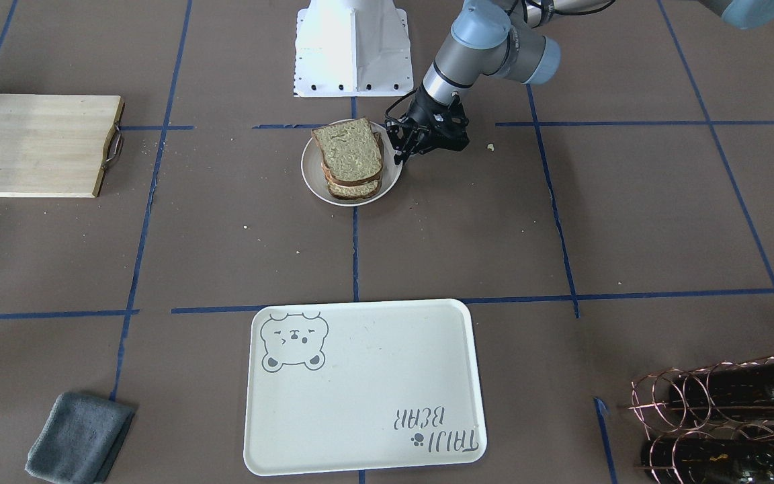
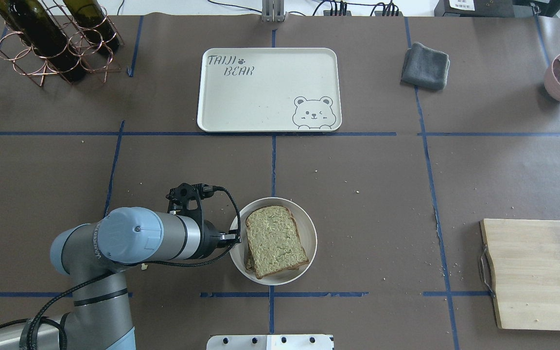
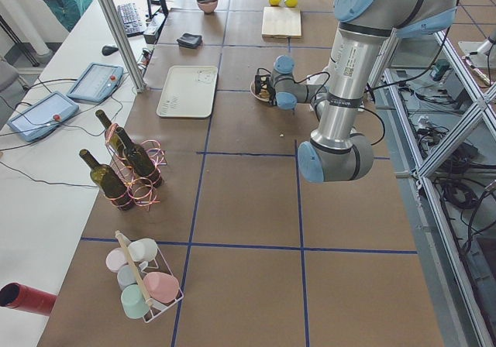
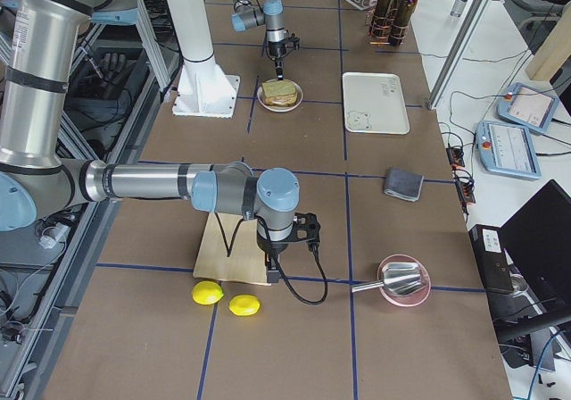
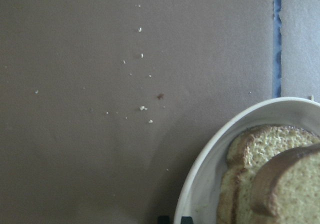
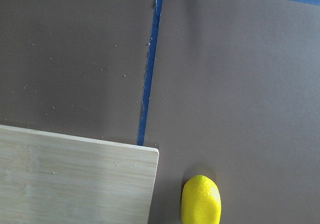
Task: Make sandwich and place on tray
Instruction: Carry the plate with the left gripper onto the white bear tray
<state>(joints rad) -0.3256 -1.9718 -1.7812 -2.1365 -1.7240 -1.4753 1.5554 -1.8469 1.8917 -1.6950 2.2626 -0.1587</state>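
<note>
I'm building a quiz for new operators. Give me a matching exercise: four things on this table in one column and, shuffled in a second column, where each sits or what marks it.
1. sandwich
2. tray
3. bottles
4. lemon

A. in a wire rack
B. beside the board corner
C. on the plate
D. bears a bear drawing

Pairs: 1-C, 2-D, 3-A, 4-B

Lemon [image 6: 201, 200] cut by bottom edge, right pincer [image 4: 272, 273] state unclear
</note>
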